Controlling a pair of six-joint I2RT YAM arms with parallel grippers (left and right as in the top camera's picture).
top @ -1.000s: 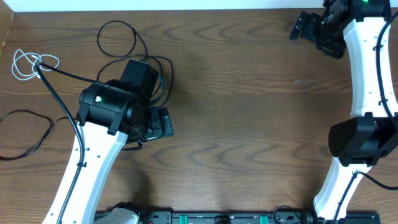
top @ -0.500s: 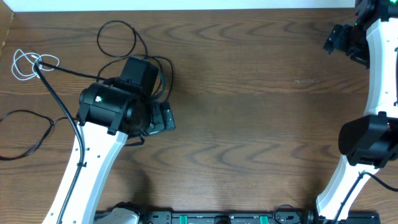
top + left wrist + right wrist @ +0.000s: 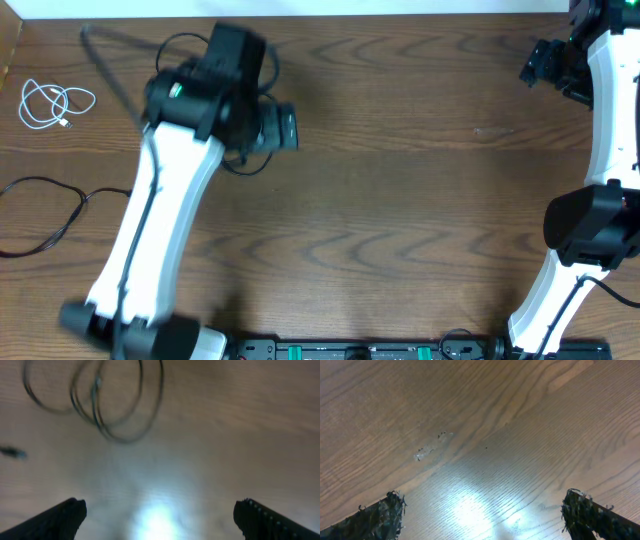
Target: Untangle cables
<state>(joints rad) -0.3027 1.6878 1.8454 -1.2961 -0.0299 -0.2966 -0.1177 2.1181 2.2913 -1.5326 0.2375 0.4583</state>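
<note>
**Cables partly sorted, both claws empty**

Cables lie in three places along the left half of the worktop (image 3: 400,200), seen from above. A white cable (image 3: 55,103), wound into a small loose coil, rests by itself near the far-left edge. A long black cable (image 3: 75,210) curves off the left edge lower down, well apart from the coil. A bundle of black loops (image 3: 102,427) sits near the back edge, partly hidden under your left arm. There several strands cross over one another.

Your left claw (image 3: 160,507) hovers above bare wood just beside those loops. Its wrist view is blurred, but the two fingertips stand wide apart at the lower corners with nothing between them. The loops sit ahead of the claw, towards the top left of that view, untouched. A small dark shape at the left edge may be a plug; it is too blurred to tell.

Your right claw (image 3: 485,515) is at the far-right back corner, well away from every cable. It is spread wide over empty wood grain and holds nothing.

As a judgement, the task looks partly done. The white coil and the long black cable each lie clear of the others. The overlapping black loops look like the remaining tangle. How many cables make up that bundle cannot be told, because the arm covers part of it. You would likely need the left claw to take hold of one strand there.
</note>
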